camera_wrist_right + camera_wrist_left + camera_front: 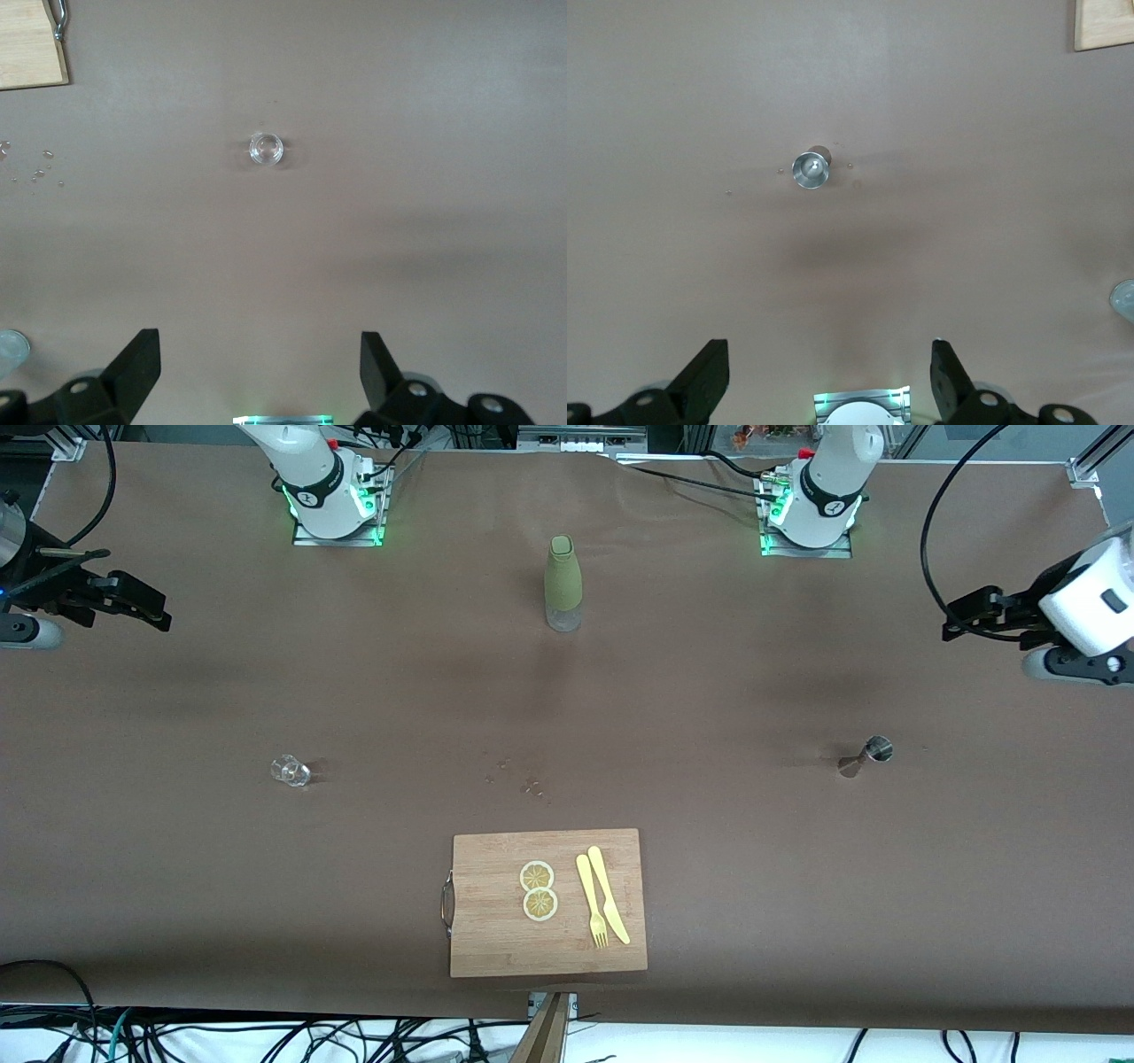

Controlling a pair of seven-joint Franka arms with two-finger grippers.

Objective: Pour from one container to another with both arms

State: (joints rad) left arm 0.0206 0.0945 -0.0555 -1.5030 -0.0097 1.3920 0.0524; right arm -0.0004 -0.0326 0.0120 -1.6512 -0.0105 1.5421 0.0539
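A small clear glass [291, 771] [266, 148] stands toward the right arm's end of the table. A metal jigger [868, 755] [810, 169] stands upright toward the left arm's end. A green-sleeved bottle [563, 584] stands between the two arm bases. My right gripper [133, 598] [260, 367] hangs open and empty high over the right arm's end, with the glass well clear of its fingers. My left gripper [952, 620] [830, 372] hangs open and empty high over the left arm's end, apart from the jigger.
A wooden cutting board [496, 948] lies near the front camera's edge, carrying two lemon slices [538, 890], a yellow knife [609, 893] and a yellow fork [592, 902]. A few water drops [518, 775] dot the brown table cover between the board and the bottle.
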